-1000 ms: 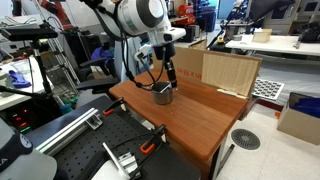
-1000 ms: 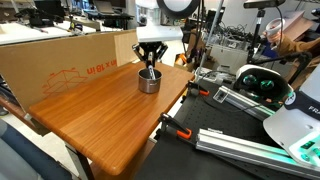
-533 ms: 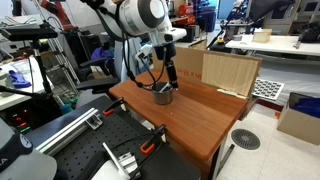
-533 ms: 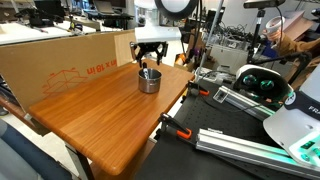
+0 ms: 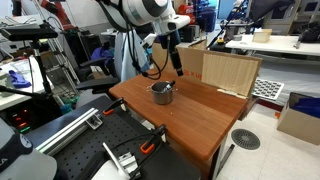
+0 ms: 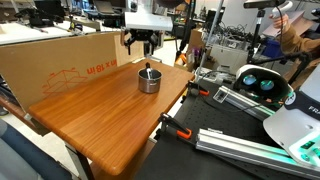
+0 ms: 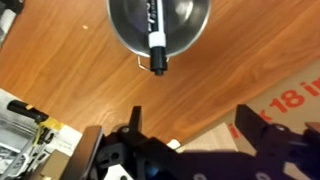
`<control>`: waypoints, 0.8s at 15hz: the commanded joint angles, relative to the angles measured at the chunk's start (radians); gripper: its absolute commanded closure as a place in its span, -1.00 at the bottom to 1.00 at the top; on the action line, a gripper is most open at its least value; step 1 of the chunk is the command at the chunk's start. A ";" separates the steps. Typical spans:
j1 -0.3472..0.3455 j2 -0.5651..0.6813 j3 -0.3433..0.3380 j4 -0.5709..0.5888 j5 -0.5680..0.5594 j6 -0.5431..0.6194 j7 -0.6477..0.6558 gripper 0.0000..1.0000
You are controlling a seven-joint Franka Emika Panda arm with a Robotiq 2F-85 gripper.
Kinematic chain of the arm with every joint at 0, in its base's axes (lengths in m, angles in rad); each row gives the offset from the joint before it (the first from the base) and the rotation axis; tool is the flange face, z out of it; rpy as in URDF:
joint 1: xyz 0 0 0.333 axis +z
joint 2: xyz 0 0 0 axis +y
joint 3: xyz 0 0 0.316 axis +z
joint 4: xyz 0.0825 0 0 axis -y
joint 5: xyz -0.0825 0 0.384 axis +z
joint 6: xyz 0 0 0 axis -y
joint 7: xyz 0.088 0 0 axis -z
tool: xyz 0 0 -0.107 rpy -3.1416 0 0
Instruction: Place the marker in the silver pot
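Marker (image 7: pixel 155 40): lies in silver pot (image 7: pixel 190 22), tip overhanging rim. Pincer (image 7: pixel 188 120): wide, empty, above. Risk: your bump to bench (image 7: pixel 60 60) tips marker out.

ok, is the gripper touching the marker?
Apart. Wrist view: the marker rests in the pot, with bare table between it and the open gripper.

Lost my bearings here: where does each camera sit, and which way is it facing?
Exterior view: off a table corner, facing the silver pot on the wooden table; shows the arm and end effector.
Exterior view: off another table edge, facing the cardboard box; the end effector hangs open above the pot.
Wrist view: looks straight down; fingers frame the bottom.
Shared: all three show the pot, with the marker in it.
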 commanded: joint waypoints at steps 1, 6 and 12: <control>0.007 -0.053 0.005 -0.010 0.026 0.046 0.037 -1.00; -0.002 -0.061 0.018 0.001 0.035 0.043 0.043 -1.00; -0.002 -0.061 0.018 -0.006 0.040 0.046 0.046 -1.00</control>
